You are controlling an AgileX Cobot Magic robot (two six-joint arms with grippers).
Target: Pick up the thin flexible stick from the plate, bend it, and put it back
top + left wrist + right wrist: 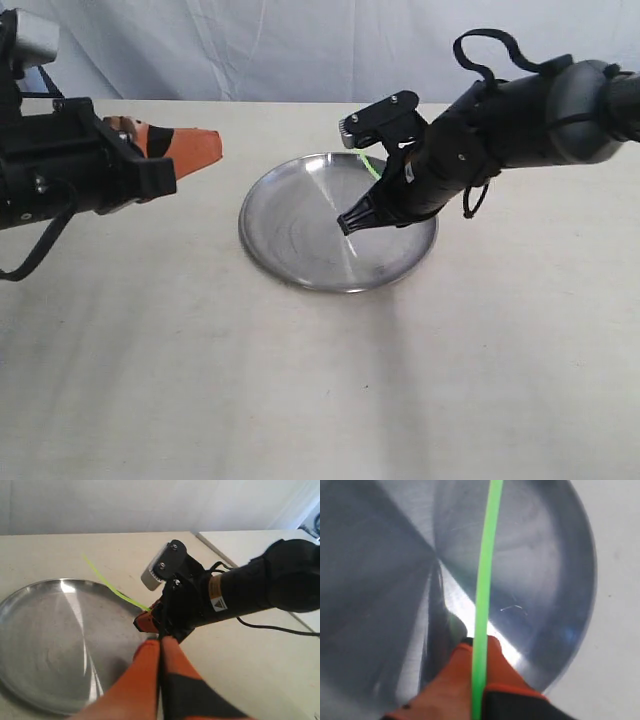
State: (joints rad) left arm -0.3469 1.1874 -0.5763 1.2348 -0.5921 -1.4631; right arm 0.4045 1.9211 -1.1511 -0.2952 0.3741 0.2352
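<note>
Orange fingertips of my right gripper [479, 650] fill the near end of the right wrist view, pinched tight on the green stick [485, 580], which runs out between them across the shiny plate [545, 580]. From the exterior view that gripper [347, 222] hangs roughly over the middle of the plate [290, 225], and the only bit of stick [370, 163] I can spot pokes up toward 1 o'clock, mostly hidden behind the arm. Left wrist view is clearer: the stick [107, 582] juts out of the right gripper and past the plate's [45, 645] far rim, looking clear of the metal, maybe with a tiny kink partway. So I'd call the pickup done, or close enough. The bend has happened as far as I can see, since the strand reads bent partway. My left gripper [195, 147] sits out at 9 o'clock, off the plate over the bare table [300, 400], fingers pressed together on nothing [160, 645]. Its part is done, I reckon. Now comes laying the stick back down in the plate.
</note>
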